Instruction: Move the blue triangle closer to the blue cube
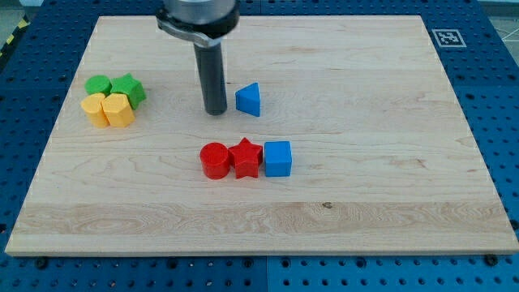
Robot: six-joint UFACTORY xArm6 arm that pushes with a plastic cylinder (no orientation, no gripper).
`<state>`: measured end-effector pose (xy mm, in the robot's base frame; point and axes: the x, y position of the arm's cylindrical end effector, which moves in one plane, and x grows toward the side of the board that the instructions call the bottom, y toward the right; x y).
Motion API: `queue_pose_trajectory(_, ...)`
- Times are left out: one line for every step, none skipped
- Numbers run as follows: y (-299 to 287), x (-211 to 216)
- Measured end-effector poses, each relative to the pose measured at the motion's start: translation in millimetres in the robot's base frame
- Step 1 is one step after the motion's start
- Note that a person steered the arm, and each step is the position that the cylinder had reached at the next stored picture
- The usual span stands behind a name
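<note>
A wooden board (365, 203) is seen lying on a blue perforated table (499, 97). The dark rod comes down from the view's top, and my tip (216, 113) is set on the board just to the view's left of the blue triangle (249, 100); a narrow gap is seen between them, though contact cannot be ruled out. No jaws are carried by this arm, so nothing is to be told of them being apart or together.

The blue triangle is placed near the board's middle, towards the view's top. The blue cube (277, 158) is found below it and slightly to the view's right, near but apart from it. The cube is the right end of a row of three: a red star (246, 158) is pressed against its left side, and a red cylinder (216, 161) is touching the star's left side.

Well apart, at the view's left, four blocks are huddled together: a green cylinder (98, 85) and a green star (128, 88) above, and two yellow blocks (96, 109) (119, 109) below them, whose shapes cannot be made out exactly. A black-and-white marker (448, 37) is seen off the board's top right corner
</note>
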<state>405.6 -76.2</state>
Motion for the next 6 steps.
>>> queue_pose_trajectory(-7,-30)
queue_pose_trajectory(-1,-42)
queue_pose_trajectory(12,-42)
queue_pose_trajectory(22,-41)
queue_pose_trajectory(39,-29)
queue_pose_trajectory(57,-20)
